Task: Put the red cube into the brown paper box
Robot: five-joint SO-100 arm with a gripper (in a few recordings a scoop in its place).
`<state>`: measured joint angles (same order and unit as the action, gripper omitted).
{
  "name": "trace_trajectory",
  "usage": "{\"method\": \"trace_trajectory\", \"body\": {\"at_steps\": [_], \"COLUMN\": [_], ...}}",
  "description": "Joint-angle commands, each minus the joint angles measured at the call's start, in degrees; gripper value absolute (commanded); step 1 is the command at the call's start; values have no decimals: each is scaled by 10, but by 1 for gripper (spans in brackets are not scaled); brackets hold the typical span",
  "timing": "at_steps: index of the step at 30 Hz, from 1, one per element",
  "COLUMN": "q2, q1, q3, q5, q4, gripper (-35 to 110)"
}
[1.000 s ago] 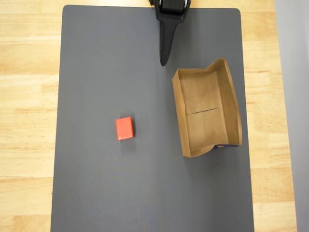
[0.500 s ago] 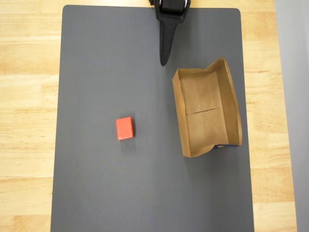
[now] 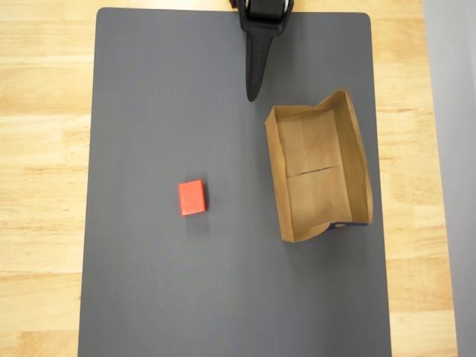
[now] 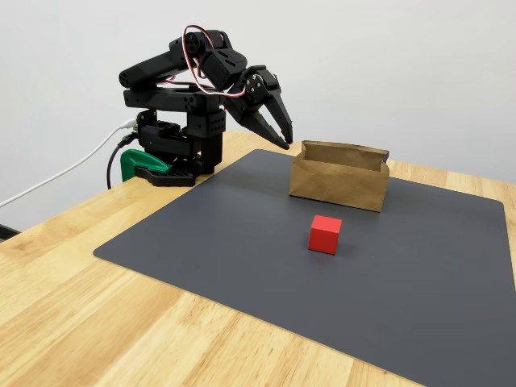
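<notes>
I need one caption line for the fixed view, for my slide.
Black robot pincer raised near tan kraft-paper box; small red cube apart on grey mat.

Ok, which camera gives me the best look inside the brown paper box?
The overhead view: the brown paper box shows its whole bare floor with the crease across it. The fixed view shows the box from the side, outer wall and rim, with its floor hidden.

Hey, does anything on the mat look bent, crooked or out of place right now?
Only the brown paper box: its thin walls bow, and the far corner nearest the arm flares outward. It also sits slightly askew to the grey mat. The red cube lies apart from it, undisturbed.
</notes>
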<state>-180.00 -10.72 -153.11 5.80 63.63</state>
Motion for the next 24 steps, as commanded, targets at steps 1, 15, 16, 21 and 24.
{"method": "trace_trajectory", "body": {"at_steps": [1, 15, 16, 21, 24], "q2": [-1, 38, 47, 109, 158], "q1": [-10, -25, -29, -52, -64], "q3": [0, 9, 12, 32, 71], "q5": [4, 22, 32, 118, 132], "q4": [-2, -28, -37, -101, -117], "gripper": [0, 2, 2, 0, 0]}}
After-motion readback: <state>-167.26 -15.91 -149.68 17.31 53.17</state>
